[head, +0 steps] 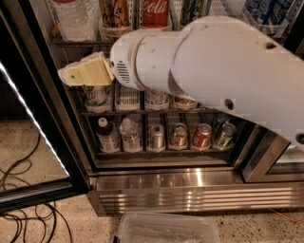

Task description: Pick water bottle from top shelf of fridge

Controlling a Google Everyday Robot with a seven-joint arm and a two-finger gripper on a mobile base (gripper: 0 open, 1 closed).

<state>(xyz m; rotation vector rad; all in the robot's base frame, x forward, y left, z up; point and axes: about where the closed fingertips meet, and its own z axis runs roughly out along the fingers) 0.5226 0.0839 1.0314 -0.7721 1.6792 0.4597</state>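
A: Jaws first: apart or together?

B: Could not tell from this angle. Logged the cream-yellow wedge-shaped gripper (pixel 86 72) on the fat white arm (pixel 213 71), with nothing seen in it. Placed it before the left end of the middle rack, just under the dark wire top shelf (pixel 71 43).

A: Found the target?

B: Spotted the clear ribbed plastic water bottle (pixel 71 19) upright in the leftmost lane up there, above the gripper and apart from it. Judged the low, leftward pose as lining up beneath that lane. Reckoned on a lift next.

A: Neighbours?

B: Counted a tan-labelled drink (pixel 115 14), a red cola (pixel 155 12) and a dark green can (pixel 194 9) alongside. Lower down, noted white slotted lane dividers (pixel 127 98), presumably for keeping rows straight. Below those, noted a white-capped dark-brown bottle (pixel 107 135), a crinkled clear bottle (pixel 130 135) and short cans (pixel 190 135). Marked a clear plastic tub (pixel 166 230) on the floor before the black-framed glass-door fridge (pixel 190 187).
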